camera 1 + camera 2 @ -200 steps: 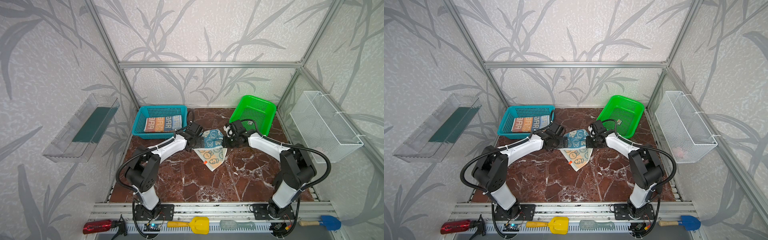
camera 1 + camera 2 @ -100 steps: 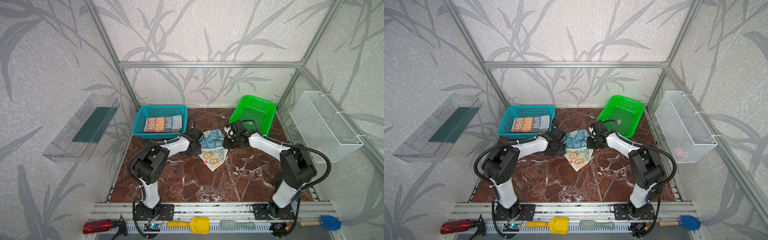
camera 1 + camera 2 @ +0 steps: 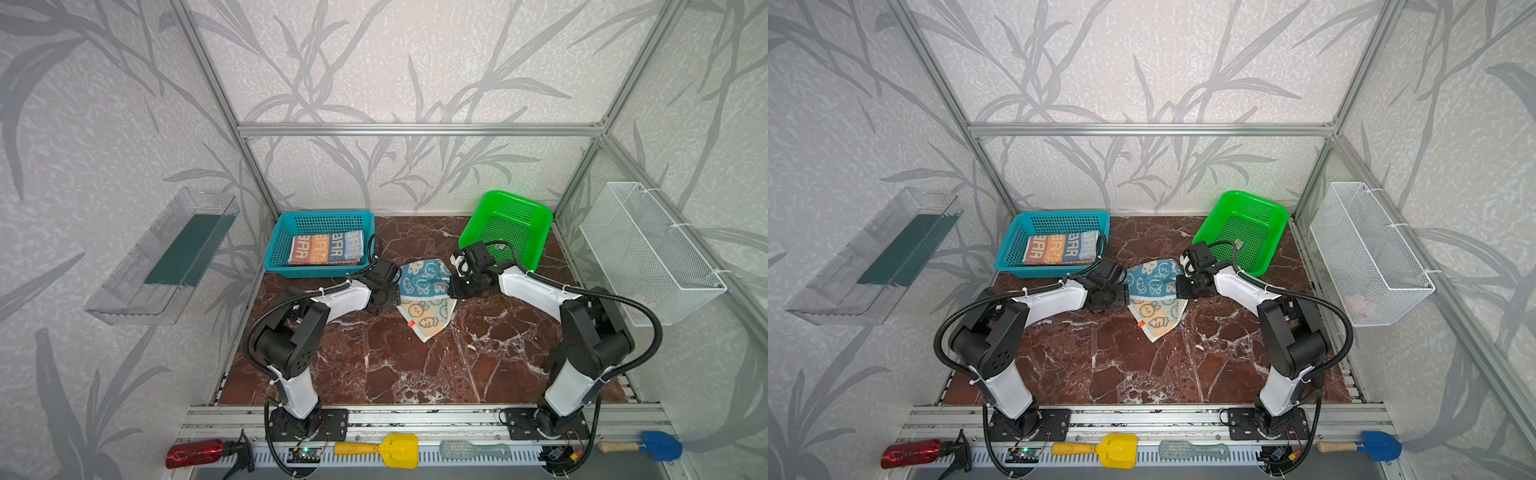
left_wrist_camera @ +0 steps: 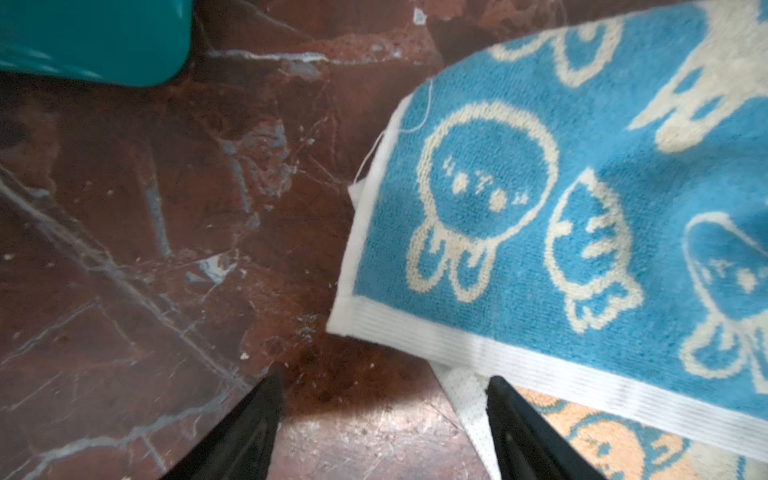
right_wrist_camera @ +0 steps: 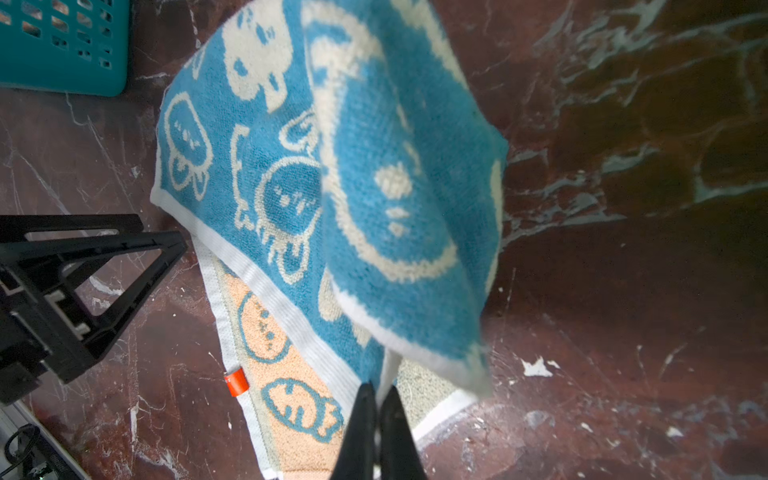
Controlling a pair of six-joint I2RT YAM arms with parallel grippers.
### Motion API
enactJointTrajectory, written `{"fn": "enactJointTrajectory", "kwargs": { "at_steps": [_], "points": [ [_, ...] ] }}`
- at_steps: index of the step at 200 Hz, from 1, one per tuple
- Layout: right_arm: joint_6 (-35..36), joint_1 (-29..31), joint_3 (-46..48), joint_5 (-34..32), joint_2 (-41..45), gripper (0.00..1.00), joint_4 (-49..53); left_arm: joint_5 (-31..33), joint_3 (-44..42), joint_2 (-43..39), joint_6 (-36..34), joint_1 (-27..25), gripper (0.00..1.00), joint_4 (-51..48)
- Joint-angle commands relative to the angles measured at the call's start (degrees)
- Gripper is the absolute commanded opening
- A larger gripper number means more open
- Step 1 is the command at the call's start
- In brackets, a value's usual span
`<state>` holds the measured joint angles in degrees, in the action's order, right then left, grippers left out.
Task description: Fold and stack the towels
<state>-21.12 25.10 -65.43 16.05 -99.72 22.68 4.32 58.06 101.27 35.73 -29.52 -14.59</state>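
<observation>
Blue towel [image 3: 424, 277]: lying on the table [image 3: 415, 374] folded over its own orange part [image 3: 429, 316] — soft, light, sagging where lifted.
Right gripper [image 5: 376, 401]: pinching its white hem, jaws closed.
Left gripper [image 4: 384, 379]: waiting open beside the corner, holding nothing.
Where to hold: the hemmed corners, I am thinking.

Both top views look steeply down from high above the near edge, sharing the whole brown marble tabletop [image 3: 415, 365]. Both wrist cameras sit close over the teal-blue bunny-patterned terry towel [image 4: 582, 187], facing down.
</observation>
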Motion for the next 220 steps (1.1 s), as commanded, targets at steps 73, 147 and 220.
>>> {"fn": "enactJointTrajectory", "kwargs": {
  "at_steps": [73, 147, 220],
  "points": [
    [0.99, -1.01, 1.09, 0.36, 3.19, 0.00, 1.77, -0.45, -0.17, 4.19, 1.98, 0.75, 0.69, 5.91],
    [0.78, -1.28, 0.23, 0.84, 2.39, 0.00, 1.57, -3.08, -2.10, 5.62, 2.95, 0.68, 0.42, 8.37],
    [0.21, -1.20, -0.21, 1.61, 1.50, 0.00, 0.57, -4.32, -5.75, 3.88, 3.48, 0.27, 0.18, 9.47]
  ]
}}
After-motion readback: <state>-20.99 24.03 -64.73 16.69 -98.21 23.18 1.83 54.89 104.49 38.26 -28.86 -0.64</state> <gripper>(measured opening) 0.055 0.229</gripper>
